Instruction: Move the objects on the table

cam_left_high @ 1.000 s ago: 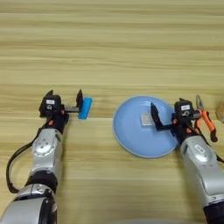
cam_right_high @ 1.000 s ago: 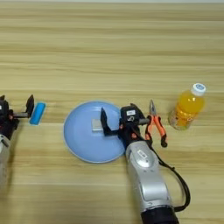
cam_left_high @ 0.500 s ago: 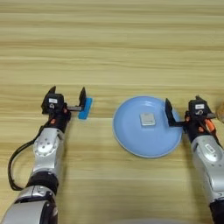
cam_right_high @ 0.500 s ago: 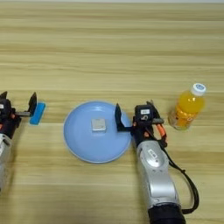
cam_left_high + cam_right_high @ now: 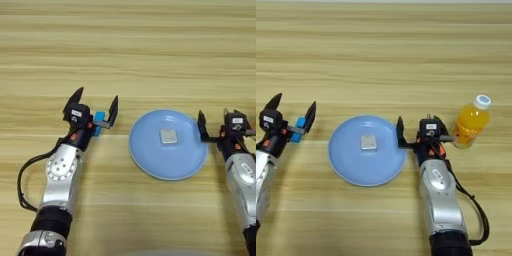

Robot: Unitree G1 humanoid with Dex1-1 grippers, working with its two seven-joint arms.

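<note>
A small grey-silver block (image 5: 168, 136) lies near the middle of the round blue plate (image 5: 150, 160). My right gripper (image 5: 218, 122) stands open just off the plate's right rim, one finger reaching over the rim. The pliers (image 5: 442, 148) are almost wholly hidden under it; only bits of orange handle show. My left gripper (image 5: 95, 104) is open, its two fingers spread on either side of a small blue thing (image 5: 99, 122) lying on the table (image 5: 125, 50) left of the plate.
An orange juice bottle (image 5: 471, 125) with a white cap stands close to the right of my right gripper. Black cables run along both forearms.
My right gripper has moved right, off the plate to its right rim, leaving the grey block on the plate. My left gripper has shifted right and now straddles the blue thing.
</note>
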